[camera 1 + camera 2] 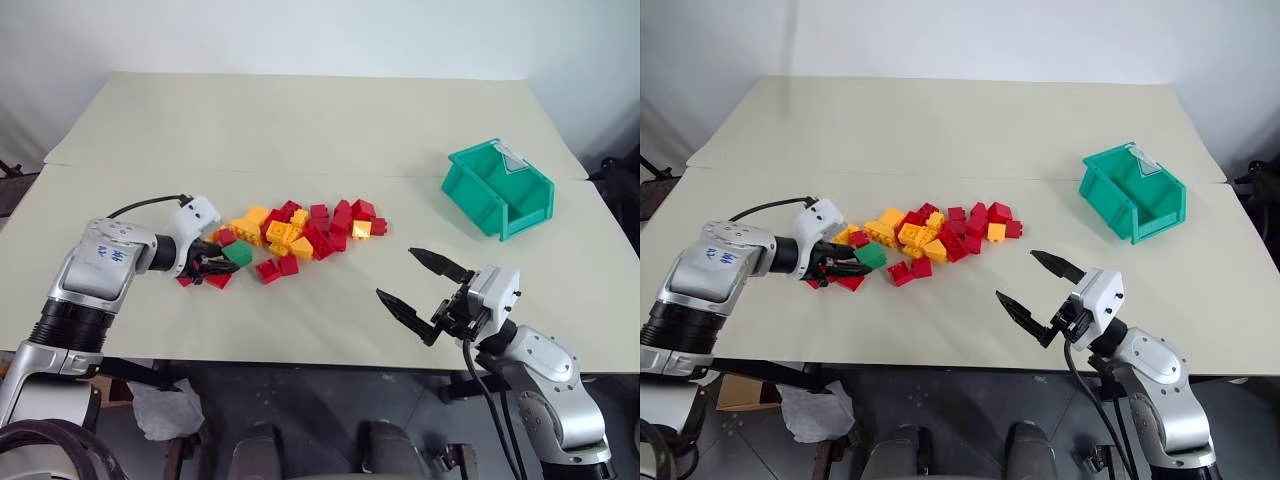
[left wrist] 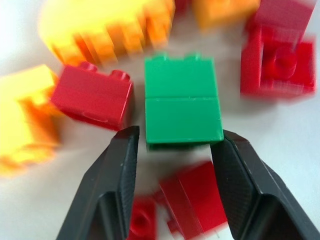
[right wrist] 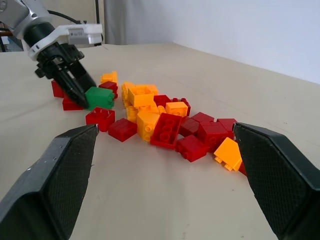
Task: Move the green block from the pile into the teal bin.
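Beige table [image 1: 300, 130]: green block [image 2: 182, 102] glossy, studded, seamed

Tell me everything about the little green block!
The green block is a small, shiny plastic toy brick with round studs along one edge and a thin seam across its middle, as if two pieces were stacked. It lies on the table at the near left edge of the pile of red and yellow bricks. The left claw has one black finger at each side of it, right by its corners; whether they squeeze it yet is unclear. It is nowhere near the teal bin.
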